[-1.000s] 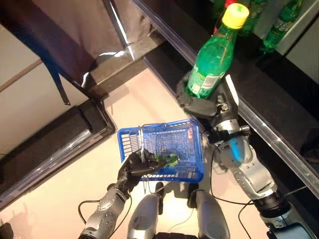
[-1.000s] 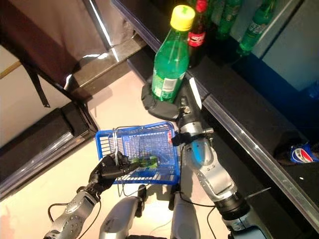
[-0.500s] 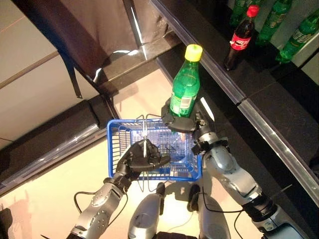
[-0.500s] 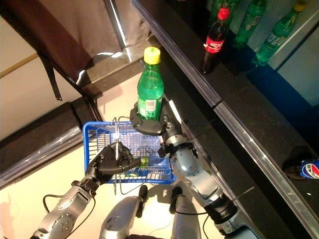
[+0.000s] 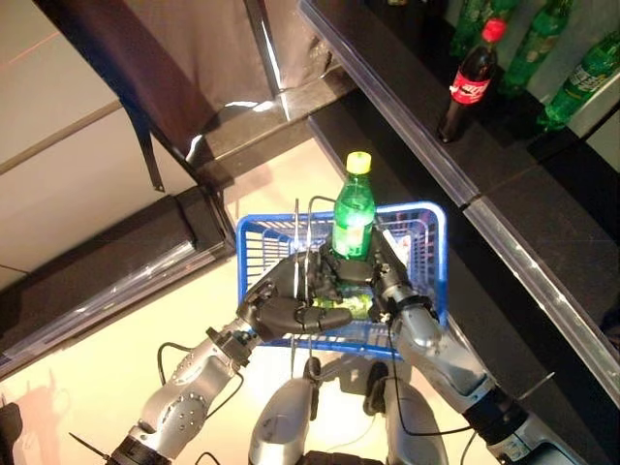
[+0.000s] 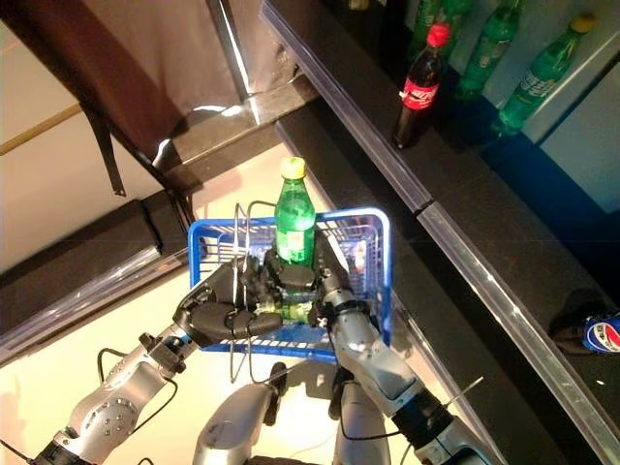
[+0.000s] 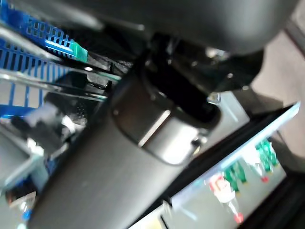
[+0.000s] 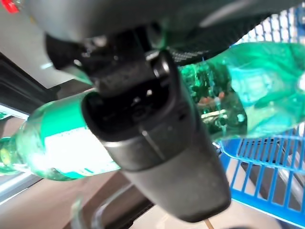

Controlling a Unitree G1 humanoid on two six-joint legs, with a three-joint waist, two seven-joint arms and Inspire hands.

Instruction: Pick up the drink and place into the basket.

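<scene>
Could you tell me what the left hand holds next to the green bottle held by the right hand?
In the left eye view, the basket's wire handles run through the left hand's grip, next to the green bottle, which the right hand holds upright over the blue basket.

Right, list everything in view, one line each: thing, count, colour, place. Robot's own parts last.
Held bottle: one, green with a yellow cap, upright, its lower part down inside the basket, gripped low on its body.
Basket: one, blue plastic mesh with wire handles, carried above the floor in front of the robot.
Bottle in the basket: one, green, lying on the basket's bottom, mostly hidden.
Cola bottle: one, dark with a red cap, standing on the dark shelf.
Green bottles: several, standing further back on the shelf, cut off by the picture edge.
Pepsi bottle: one, dark with a blue label, on the dark ledge at lower right.
Left hand: dark, curled round the basket's wire handles.
Right hand: dark, curled round the held bottle.
</scene>
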